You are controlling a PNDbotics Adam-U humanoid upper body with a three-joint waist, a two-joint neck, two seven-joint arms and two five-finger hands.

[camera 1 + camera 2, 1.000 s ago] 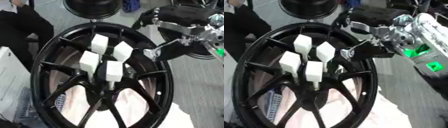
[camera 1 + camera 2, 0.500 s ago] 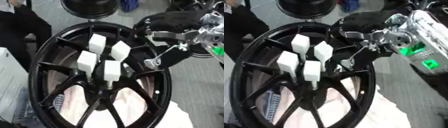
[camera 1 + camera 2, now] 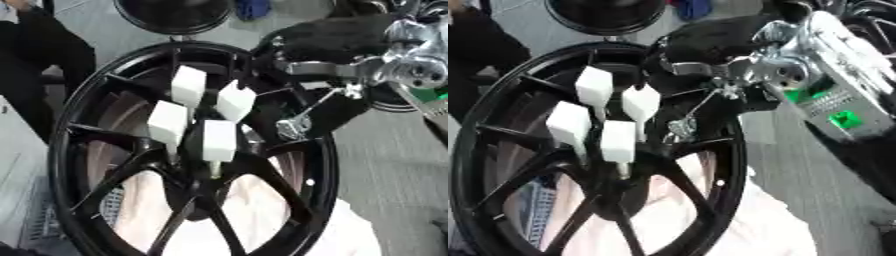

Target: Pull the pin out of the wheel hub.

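A black spoked wheel hub (image 3: 96, 100) fills the view. Several white block-headed pins stand in its centre: the top one (image 3: 188, 85), a right one (image 3: 234, 101), a left one (image 3: 168, 121) and a lower one (image 3: 219, 140). My right hand (image 3: 332, 40) comes in from the upper right and hangs over the rim, black on top with silver parts below. Its fingers (image 3: 293, 127) point down and to the left, one fingertip touching the top of the right pin. It holds nothing. My left hand shows in no view.
A second dark wheel (image 3: 175, 12) lies beyond the hub at the top. A person in dark clothes (image 3: 39, 55) stands at the upper left. White cloth (image 3: 262, 210) lies under the hub's lower spokes. Grey floor (image 3: 394, 165) runs to the right.
My right hand has moved left, a little further over the rim, and now has a fingertip on the right pin. The pins have not moved in the hub.
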